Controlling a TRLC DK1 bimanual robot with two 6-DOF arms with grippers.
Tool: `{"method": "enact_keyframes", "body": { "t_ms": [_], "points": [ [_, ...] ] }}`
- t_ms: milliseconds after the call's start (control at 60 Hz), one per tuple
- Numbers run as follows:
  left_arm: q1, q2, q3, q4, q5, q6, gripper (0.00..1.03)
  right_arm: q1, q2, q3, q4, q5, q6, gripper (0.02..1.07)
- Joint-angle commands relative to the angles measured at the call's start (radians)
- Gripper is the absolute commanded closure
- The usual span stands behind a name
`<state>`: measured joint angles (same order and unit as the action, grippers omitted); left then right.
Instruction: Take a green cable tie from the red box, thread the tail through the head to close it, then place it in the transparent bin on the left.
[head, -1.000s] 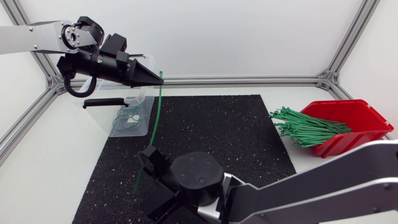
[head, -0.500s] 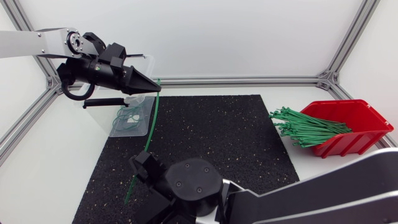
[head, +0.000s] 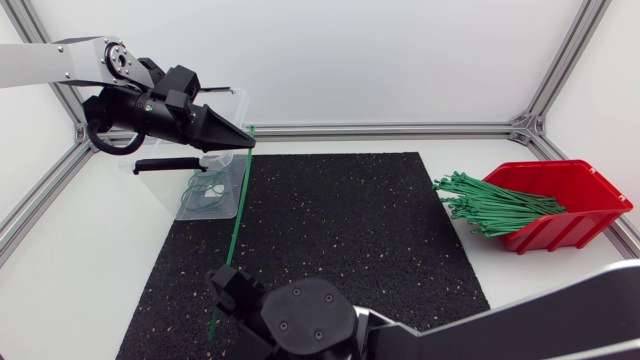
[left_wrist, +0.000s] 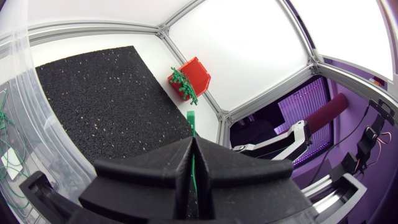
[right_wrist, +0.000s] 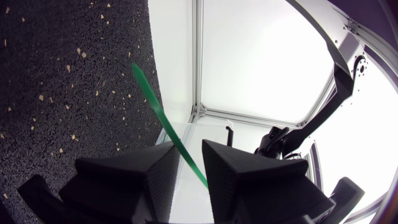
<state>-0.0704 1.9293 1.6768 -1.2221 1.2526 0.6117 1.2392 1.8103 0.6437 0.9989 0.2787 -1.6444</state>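
A long green cable tie (head: 236, 220) stands almost upright over the black mat's left side. My left gripper (head: 243, 140) is shut on its top end, beside the transparent bin (head: 222, 152). In the left wrist view the tie (left_wrist: 191, 122) pokes out between the closed fingers. My right gripper (head: 226, 284) is low at the mat's front, open, with the tie's lower part (right_wrist: 155, 104) passing between its spread fingers (right_wrist: 163, 163). The red box (head: 570, 195) at the right holds several green ties (head: 490, 205).
The bin holds a few closed green ties (head: 207, 190) and has a black handle bar (head: 165, 164) on its left. The black mat (head: 350, 220) covers the table's middle. An aluminium frame (head: 400, 129) runs along the back edge.
My right gripper has slid down along the tie toward the table's front edge. My left gripper has shifted slightly and turned a little.
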Motion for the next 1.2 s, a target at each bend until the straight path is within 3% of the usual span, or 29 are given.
{"method": "enact_keyframes", "body": {
  "t_ms": [0,817,967,1183],
  "points": [
    [-0.002,0.019,0.026,-0.025,0.014,0.039,1.0,0.008,-0.022,-0.015,0.012,0.013,0.017,0.77],
    [-0.012,0.019,0.049,-0.117,0.013,0.125,1.0,-0.003,-0.06,-0.076,0.012,-0.03,0.032,0.73],
    [-0.011,0.011,0.052,-0.137,0.014,0.134,1.0,-0.011,-0.017,-0.076,0.012,-0.03,0.031,0.64],
    [-0.008,-0.006,0.032,-0.185,0.014,0.171,1.0,-0.024,0.004,-0.045,0.014,-0.022,0.026,0.64]
  ]
}}
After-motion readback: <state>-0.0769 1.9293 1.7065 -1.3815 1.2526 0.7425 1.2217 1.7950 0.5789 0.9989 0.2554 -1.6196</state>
